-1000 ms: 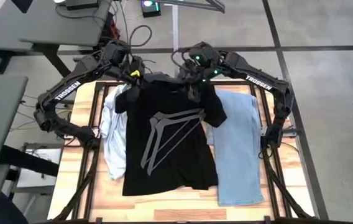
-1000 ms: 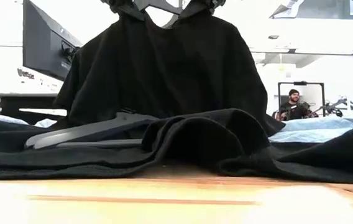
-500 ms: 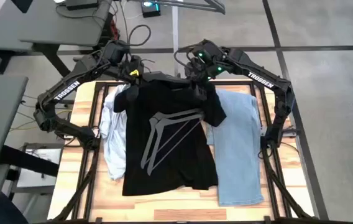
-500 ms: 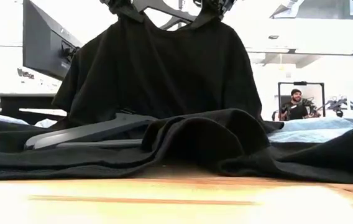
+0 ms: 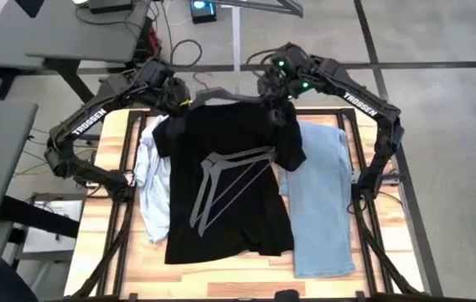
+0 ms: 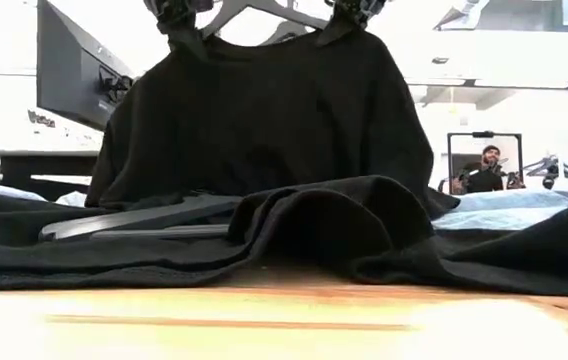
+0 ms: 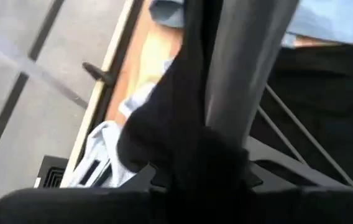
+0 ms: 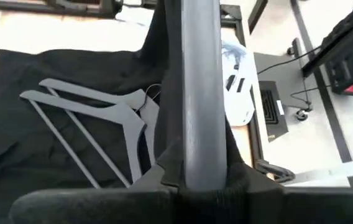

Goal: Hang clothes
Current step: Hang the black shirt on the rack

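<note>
both arms have raised the black t-shirt (image 5: 230,180) by its shoulders, left end effector (image 5: 173,98) and right end effector (image 5: 276,90) each pinching cloth; its hem still drags on the table (image 5: 104,210). the wrist views show hanger bars inside the shoulders.

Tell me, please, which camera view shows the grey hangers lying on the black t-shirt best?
The high view: both grey hangers show whole on the black t-shirt. The right wrist view shows most of them, the low view only an edge, the left wrist view a few bars.
</note>
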Controlling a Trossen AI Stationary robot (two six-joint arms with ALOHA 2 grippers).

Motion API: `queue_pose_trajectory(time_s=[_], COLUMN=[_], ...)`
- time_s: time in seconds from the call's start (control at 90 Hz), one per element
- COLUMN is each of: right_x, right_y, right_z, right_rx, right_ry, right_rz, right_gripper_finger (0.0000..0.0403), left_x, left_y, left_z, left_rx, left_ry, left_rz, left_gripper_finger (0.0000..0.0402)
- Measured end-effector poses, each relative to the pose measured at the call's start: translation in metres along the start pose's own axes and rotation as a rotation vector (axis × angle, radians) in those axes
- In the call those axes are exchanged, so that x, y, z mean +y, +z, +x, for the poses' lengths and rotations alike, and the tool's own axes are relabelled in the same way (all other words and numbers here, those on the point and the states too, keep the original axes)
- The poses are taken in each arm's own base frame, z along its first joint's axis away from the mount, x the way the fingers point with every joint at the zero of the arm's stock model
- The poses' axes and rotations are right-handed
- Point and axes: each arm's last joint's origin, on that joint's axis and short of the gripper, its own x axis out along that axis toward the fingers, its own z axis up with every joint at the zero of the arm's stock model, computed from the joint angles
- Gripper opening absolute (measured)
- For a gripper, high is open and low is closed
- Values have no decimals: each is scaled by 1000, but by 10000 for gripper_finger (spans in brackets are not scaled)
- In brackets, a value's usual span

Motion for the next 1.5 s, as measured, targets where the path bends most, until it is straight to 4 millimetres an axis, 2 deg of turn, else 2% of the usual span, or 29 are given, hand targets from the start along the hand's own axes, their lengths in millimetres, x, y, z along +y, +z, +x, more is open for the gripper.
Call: queue_pose_trajectory(time_s=[0.222, 0.378, 0.667, 0.811, 0.878, 1.033, 1.244, 1.5], right_x=[-6, -12, -31, -35, -34, -31, -28, -24], right_y=[-1, -1, -4, -9, -9, -7, -6, -4], right_z=[-6, -9, -16, -17, -17, -16, -14, -17], right_rx=[-18, -55, -108, -78, -79, -84, -82, -98], right_ry=[-21, -35, -92, -113, -110, -87, -56, -34], right_rz=[23, 71, 198, 232, 227, 213, 203, 142], right_gripper_finger=[23, 23, 23, 22, 22, 22, 22, 22], left_x=[4, 14, 41, 53, 54, 50, 54, 55], left_y=[5, 13, 8, 10, 11, 7, -4, -7], left_z=[-17, -25, -36, -47, -47, -44, -44, -45], left_rx=[-131, -219, -223, -255, -266, -298, -248, -268], left_ry=[62, 187, 425, 590, 561, 345, 250, 178], left_rz=[-24, -83, -148, -97, -37, 15, 32, 9], left_gripper_finger=[58, 66, 150, 165, 165, 165, 165, 164])
